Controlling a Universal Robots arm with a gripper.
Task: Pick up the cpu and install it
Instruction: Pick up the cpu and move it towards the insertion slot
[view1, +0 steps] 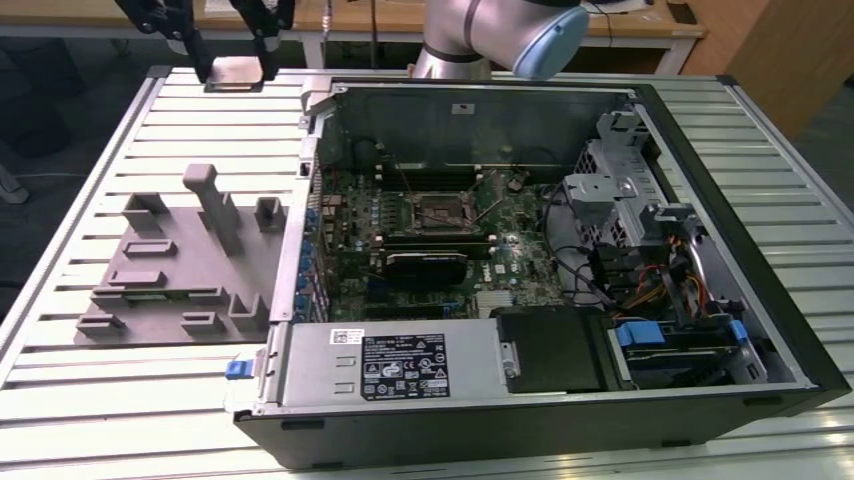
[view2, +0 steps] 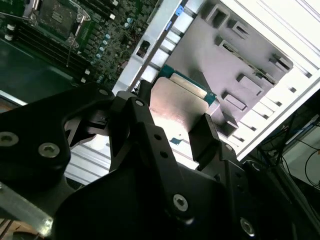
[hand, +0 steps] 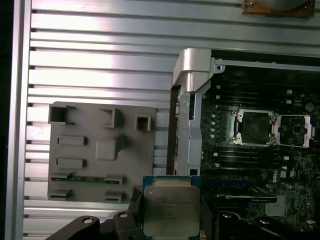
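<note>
My gripper (view1: 236, 66) hangs high over the table's far corner at the exterior view's left, shut on the cpu (view1: 238, 72), a small flat square chip with a silvery top. In both wrist views the cpu (hand: 171, 206) (view2: 181, 100) sits between the black fingers (view2: 207, 132), above the slatted table between the grey tray and the case wall. Inside the open computer case (view1: 787, 330), the dark metal-framed socket (view1: 441, 212) (hand: 255, 127) lies on the motherboard with nothing in it, well away from the gripper.
A grey plastic tray (view1: 174, 265) (hand: 100, 150) with upright posts lies on the slatted metal table (view1: 80, 200) at the exterior view's left of the case. Drive cages and cables (view1: 641, 250) fill the case's right side. The arm's base (view1: 461, 40) stands behind the case.
</note>
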